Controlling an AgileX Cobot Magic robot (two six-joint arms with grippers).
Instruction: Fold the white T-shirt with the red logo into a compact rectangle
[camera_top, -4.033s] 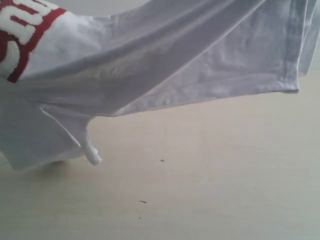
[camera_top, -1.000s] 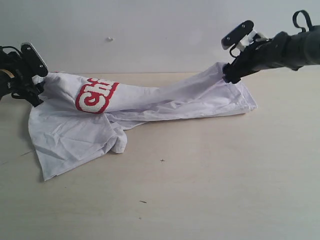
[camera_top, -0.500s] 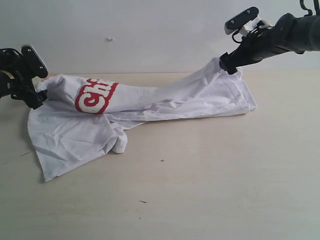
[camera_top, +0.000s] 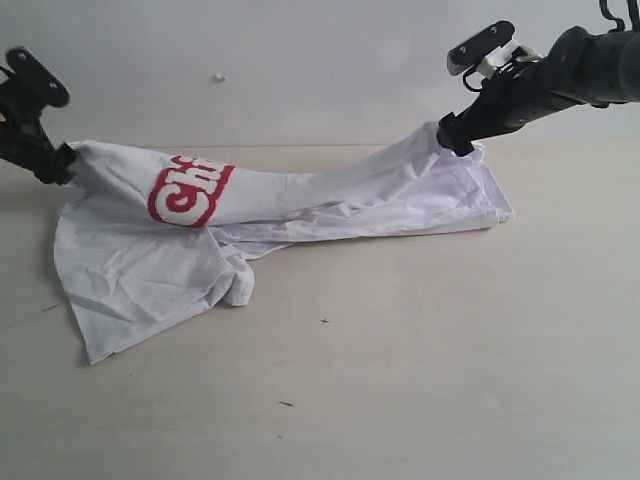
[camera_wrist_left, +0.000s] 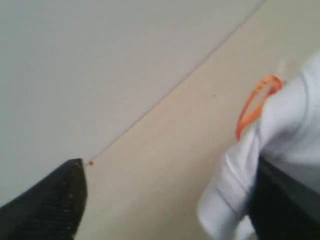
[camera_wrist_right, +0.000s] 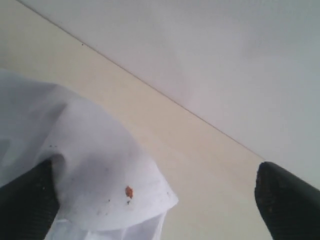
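At the bottom of the exterior frame, the pale wooden surface (camera_top: 420, 390) is seen bare but for a few small dark specks (camera_top: 324, 321). Just beyond it, the large white cotton T-shirt (camera_top: 350, 205) is laid on the surface in a long, rumpled band running from the left of the frame to right of centre. A loose flap with a sleeve is thrown out towards the lower left, and the other end is laid flatter at the right. The red logo of puffy white letters (camera_top: 190, 192) is turned upward at centre left, with only its first letters shown.

Farther back, both ends of the cloth are lifted. The black left pincer (camera_top: 45, 125), at the upper left, is spread wide. A ribbed edge with a small orange tag (camera_wrist_left: 255, 102) is draped against one finger and is not pinched. The black right pincer (camera_top: 468, 92), at the upper right, is likewise spread, with a fold of white cloth hooked over one finger. Behind everything, a plain grey wall (camera_top: 300, 60) is seen.

The task is judged to be at an early stage. The shirt is gathered lengthwise, but no clean fold can be confirmed. Smoothing, tucking in the flap and sleeve, and folding across into a rectangle are all left to be done.
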